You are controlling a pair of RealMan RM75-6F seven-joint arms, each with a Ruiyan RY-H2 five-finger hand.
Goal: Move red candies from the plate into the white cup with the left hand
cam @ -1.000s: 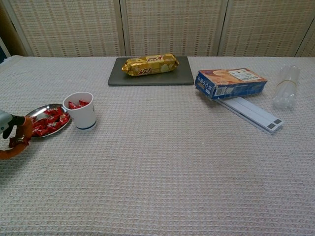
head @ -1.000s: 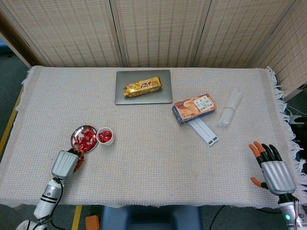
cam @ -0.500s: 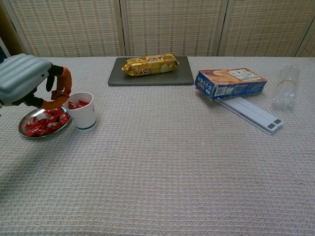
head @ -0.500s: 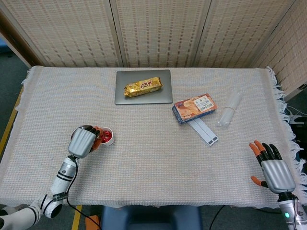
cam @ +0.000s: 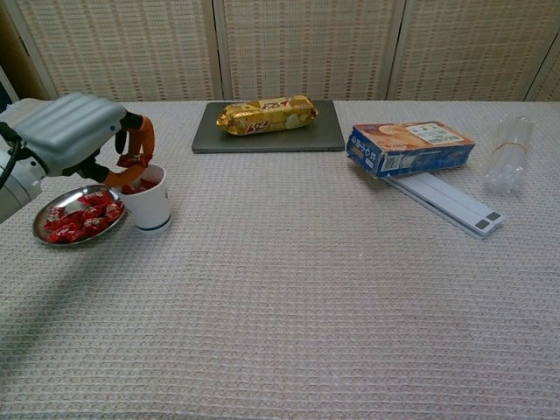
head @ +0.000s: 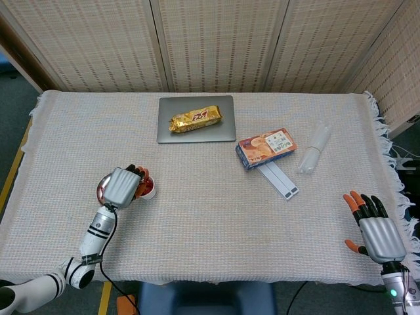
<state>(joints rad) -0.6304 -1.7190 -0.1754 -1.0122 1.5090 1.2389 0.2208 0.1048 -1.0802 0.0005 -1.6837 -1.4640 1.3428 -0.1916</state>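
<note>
The left hand [cam: 74,133] hangs right over the white cup [cam: 149,204], fingers pinching a red candy [cam: 133,161] just above the rim — placed to drop straight in. The plate [cam: 52,234] of candies sits just beside it, under the wrist. The right hand [head: 377,230] idles with fingers spread, holding nothing — well away.

left robot hand [cam: 74,131]: raised, fingers curled | right robot hand [head: 375,231]: fingers spread
</note>
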